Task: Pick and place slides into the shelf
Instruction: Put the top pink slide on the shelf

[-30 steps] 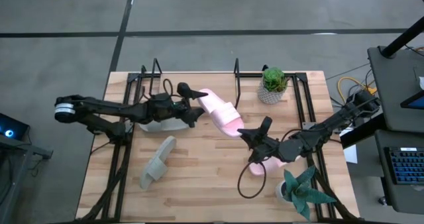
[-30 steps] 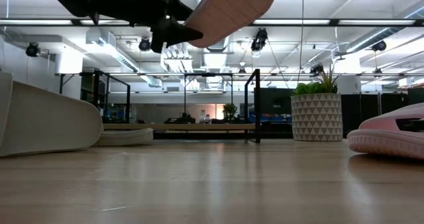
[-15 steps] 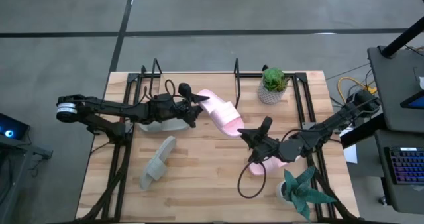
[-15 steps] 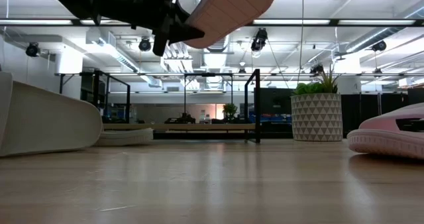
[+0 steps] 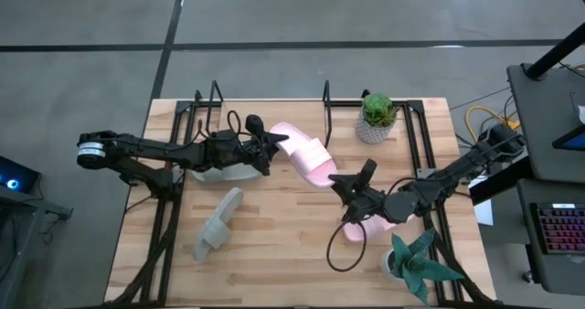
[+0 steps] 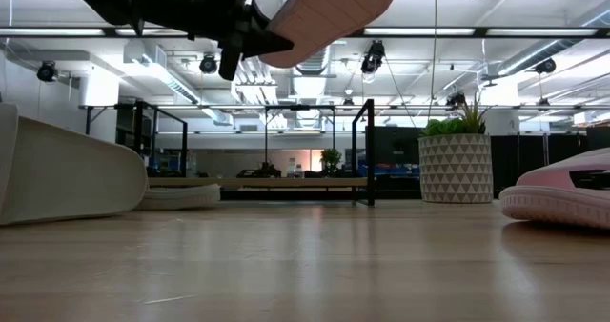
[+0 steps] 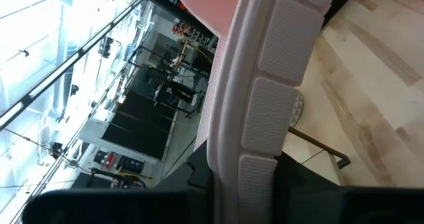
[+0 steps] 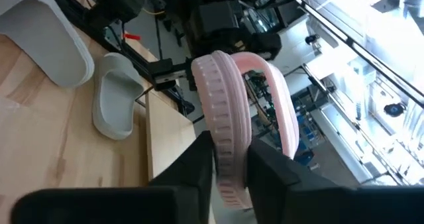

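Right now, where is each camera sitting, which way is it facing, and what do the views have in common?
High view: above the table, looking straight down; both arms, left claw and right claw at opposite ends of the raised pink slide.
Low view: at tabletop height, looking level toward the shelf; the left arm overhead.
Left wrist view: on the left wrist, facing the pink slide's edge.
Right wrist view: on the right wrist; its fingers straddle that slide.
All four share the raised pink slide.

No lettering, label, brand or number can be read on anything here (background signs are too small to tell).
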Action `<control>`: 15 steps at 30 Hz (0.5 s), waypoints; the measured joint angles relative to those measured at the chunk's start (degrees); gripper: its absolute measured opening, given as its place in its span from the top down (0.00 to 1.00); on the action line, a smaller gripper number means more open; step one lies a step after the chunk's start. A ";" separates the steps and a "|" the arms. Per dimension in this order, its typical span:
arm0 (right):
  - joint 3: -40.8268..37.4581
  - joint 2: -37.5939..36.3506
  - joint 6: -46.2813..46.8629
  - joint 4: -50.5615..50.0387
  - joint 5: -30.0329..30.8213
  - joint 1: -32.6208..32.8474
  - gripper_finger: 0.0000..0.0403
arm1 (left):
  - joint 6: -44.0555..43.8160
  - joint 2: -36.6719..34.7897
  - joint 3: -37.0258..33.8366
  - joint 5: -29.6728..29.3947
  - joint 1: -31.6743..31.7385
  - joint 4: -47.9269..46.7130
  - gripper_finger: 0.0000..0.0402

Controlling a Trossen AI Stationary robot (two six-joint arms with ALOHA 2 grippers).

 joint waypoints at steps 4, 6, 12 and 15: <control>0.00 -0.05 -0.62 -0.17 6.38 0.93 0.73 | 1.55 -0.58 -0.01 -2.29 0.09 -1.84 0.88; 0.00 -0.19 -1.89 -0.24 9.78 2.02 0.70 | 2.57 -0.94 0.00 -3.94 0.14 -3.30 0.88; 0.55 -3.02 -1.22 -0.26 12.48 6.14 0.69 | 2.76 -1.42 -0.13 -4.57 0.17 -8.80 0.88; 1.58 -5.05 0.70 -0.68 11.89 6.60 0.69 | 2.84 -1.42 -0.13 -4.10 -0.38 -9.25 0.88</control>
